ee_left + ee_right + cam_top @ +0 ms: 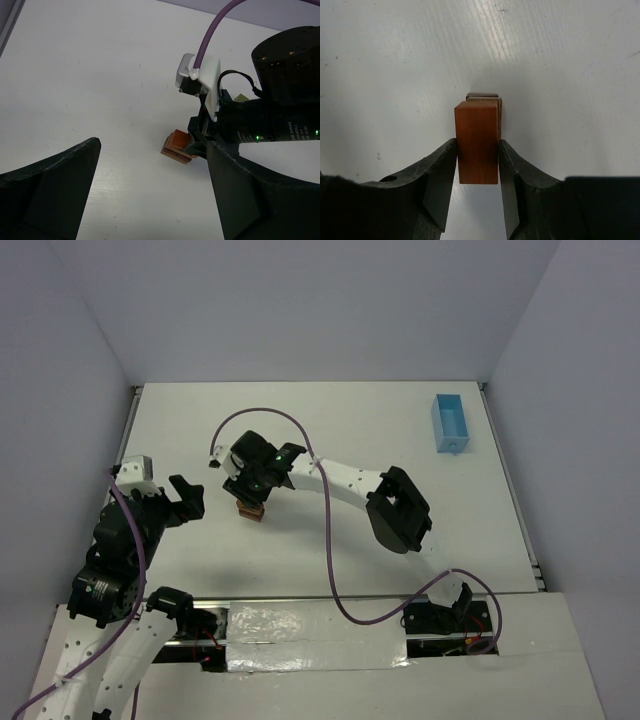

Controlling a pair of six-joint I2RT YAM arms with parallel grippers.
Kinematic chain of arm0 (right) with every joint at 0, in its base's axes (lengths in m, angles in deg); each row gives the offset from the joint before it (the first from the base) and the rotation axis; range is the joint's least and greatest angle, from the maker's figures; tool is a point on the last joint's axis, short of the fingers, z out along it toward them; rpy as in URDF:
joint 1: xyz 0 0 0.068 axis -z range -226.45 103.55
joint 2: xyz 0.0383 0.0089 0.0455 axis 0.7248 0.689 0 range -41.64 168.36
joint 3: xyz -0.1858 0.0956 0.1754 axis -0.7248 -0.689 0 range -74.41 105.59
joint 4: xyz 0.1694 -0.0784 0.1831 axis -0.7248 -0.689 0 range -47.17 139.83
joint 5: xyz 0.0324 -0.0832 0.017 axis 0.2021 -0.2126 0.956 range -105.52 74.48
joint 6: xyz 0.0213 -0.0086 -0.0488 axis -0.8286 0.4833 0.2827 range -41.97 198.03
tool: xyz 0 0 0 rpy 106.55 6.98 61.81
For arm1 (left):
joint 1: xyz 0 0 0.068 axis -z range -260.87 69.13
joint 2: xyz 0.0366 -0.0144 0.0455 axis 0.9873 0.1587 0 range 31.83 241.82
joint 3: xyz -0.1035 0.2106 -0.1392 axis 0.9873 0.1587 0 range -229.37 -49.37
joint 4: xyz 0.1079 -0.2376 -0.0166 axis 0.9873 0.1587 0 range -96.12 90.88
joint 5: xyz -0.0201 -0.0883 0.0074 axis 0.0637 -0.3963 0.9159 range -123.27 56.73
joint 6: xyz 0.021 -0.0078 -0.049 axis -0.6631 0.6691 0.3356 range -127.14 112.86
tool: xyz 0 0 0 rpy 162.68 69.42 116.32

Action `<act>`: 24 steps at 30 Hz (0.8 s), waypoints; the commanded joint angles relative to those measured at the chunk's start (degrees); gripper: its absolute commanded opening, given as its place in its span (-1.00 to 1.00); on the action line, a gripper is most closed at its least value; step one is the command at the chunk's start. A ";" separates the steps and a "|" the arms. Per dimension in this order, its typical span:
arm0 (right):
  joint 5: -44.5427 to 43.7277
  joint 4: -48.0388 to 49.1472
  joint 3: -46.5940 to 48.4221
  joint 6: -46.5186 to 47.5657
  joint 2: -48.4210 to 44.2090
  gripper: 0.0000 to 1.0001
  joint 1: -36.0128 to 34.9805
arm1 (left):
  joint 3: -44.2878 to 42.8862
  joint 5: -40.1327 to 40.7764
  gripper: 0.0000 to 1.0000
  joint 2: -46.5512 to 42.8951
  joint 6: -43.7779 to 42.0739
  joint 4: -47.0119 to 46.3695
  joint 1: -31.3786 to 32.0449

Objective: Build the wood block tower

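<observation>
My right gripper (pixel 477 167) is shut on a reddish-orange wood block (pixel 477 142) and holds it on top of the tower (pixel 250 510), a small stack of brown blocks left of the table's centre. The darker lower blocks (pixel 485 98) show just past the held block. In the left wrist view the orange block (pixel 179 141) sits on brown layers (pixel 174 154), with the right gripper's fingers (pixel 196 141) round it. My left gripper (pixel 185 500) is open and empty, a short way left of the tower.
A light-blue rectangular tray (pixel 451 423) stands at the far right of the white table (pixel 350 430). The right arm's purple cable (pixel 270 415) loops above the tower. Grey walls close in the table on three sides.
</observation>
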 commanded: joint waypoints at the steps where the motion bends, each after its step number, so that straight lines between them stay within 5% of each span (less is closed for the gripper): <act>1: 0.20 0.82 1.12 0.27 -1.80 -0.07 0.20 | -0.08 -0.77 0.99 0.44 -1.12 -2.52 -0.33; 12: -1.12 1.52 1.12 -1.22 -2.15 -0.05 0.20 | -0.17 -1.21 0.99 0.62 -1.30 -2.61 -0.33; 17: 0.46 1.96 1.38 -2.19 -3.82 0.33 0.29 | -0.08 -1.47 0.99 0.62 -1.30 -2.69 -0.33; 20: 0.99 2.14 1.82 -2.45 -4.78 0.99 0.20 | -0.08 -2.09 0.99 0.71 -1.47 -2.87 -0.33; 24: -0.67 2.05 2.26 -3.16 -5.75 0.99 0.37 | 0.01 -2.00 0.99 0.62 -1.56 -2.87 -0.33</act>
